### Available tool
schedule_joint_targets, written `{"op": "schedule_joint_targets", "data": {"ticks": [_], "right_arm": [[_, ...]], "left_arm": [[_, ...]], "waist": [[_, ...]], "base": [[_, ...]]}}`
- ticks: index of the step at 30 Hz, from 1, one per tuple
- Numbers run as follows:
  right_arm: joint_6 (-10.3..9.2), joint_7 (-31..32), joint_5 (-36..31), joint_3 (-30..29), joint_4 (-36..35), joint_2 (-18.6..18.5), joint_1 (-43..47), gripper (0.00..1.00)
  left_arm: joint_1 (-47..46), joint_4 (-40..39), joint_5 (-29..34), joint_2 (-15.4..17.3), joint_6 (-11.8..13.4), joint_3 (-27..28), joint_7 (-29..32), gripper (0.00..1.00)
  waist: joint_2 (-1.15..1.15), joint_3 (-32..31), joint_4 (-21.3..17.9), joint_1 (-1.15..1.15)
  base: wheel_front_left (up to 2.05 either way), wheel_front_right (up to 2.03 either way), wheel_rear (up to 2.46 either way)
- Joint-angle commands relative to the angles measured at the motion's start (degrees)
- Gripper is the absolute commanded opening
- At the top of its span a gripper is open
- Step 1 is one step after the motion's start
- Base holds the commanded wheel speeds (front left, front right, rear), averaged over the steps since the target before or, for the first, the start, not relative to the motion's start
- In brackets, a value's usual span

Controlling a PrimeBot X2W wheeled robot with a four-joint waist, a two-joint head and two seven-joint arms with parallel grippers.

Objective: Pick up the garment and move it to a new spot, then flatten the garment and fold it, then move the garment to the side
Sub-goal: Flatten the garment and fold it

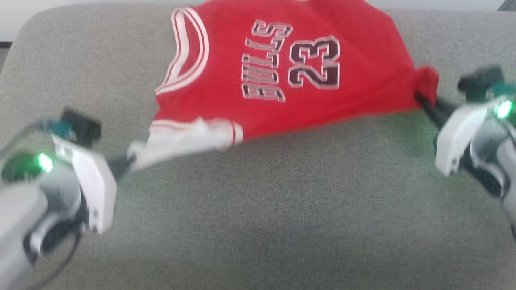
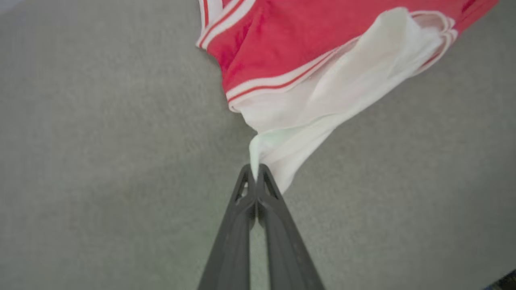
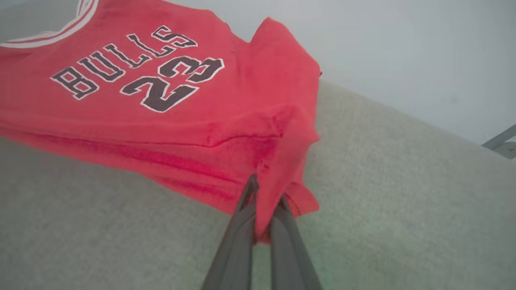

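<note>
Garment [image 1: 225,117] stretches across the upper centre of the frame, over the grey cushion [image 1: 258,209]. Left gripper [image 1: 128,162], lower left, clamps its white sleeve [image 1: 189,139]; right gripper [image 1: 421,100], far right, pinches its red corner [image 1: 428,82].

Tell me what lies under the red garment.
Under the raised near edge of the garment, stretched between the left gripper and the right gripper, there is bare grey cushion. Farther back the cloth covers the cushion, so anything beneath that part cannot be seen.
</note>
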Motion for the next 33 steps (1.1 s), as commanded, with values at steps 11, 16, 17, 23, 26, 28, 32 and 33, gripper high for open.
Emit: {"op": "schedule_joint_targets", "data": {"ticks": [11,16,17,23,26,28,32,33], "right_arm": [[-0.04,4.8,-0.9,-9.5,-12.6,-2.3,21.4,0.0],[-0.03,8.7,-1.7,-13.4,-18.6,-2.0,29.0,0.0],[-0.02,9.9,-2.3,-14.0,-20.4,-2.1,30.9,0.0],[-0.02,16.6,-2.7,-19.1,-29.5,-1.6,41.8,0.0],[-0.02,18.8,-2.9,-21.2,-33.6,-1.0,45.5,0.0],[-0.02,19.4,-3.0,-22.9,-35.9,-0.2,46.9,0.0],[-0.02,19.9,-4.7,-26.7,-39.7,1.7,48.0,0.0],[-0.02,19.8,-5.1,-27.5,-40.3,2.3,47.8,0.0]], "left_arm": [[16.8,-17.0,-6.8,7.2,12.0,-3.5,1.0,0.0],[20.0,-20.1,-8.1,8.2,14.5,-4.5,1.2,0.0],[20.4,-20.5,-8.5,8.2,15.0,-4.5,0.9,0.0],[22.8,-22.1,-9.8,9.6,17.1,-4.9,1.1,0.0],[23.6,-23.0,-10.8,10.0,18.0,-4.9,1.7,0.0],[23.6,-23.9,-11.3,10.9,18.7,-4.6,1.7,0.0],[21.8,-25.4,-9.9,13.0,19.4,-2.9,0.6,0.0],[21.0,-25.8,-9.3,13.5,19.5,-2.4,0.3,0.0]], "waist": [[0.0,-1.0,-0.5,0.0],[0.0,-1.0,-0.6,0.0],[0.0,-1.0,-0.6,0.0],[0.0,-0.8,-1.0,0.0],[0.0,-0.7,-1.4,0.0],[0.0,-0.8,-1.8,0.0],[0.0,-1.0,-2.5,0.0],[0.0,-1.0,-2.6,0.0]], "base": [[0.0,0.0,0.0],[0.0,0.0,0.0],[0.0,0.0,0.0],[0.0,0.0,0.0],[0.0,0.0,0.0],[0.0,0.0,0.0],[0.0,0.0,0.0],[0.0,0.0,0.0]]}}
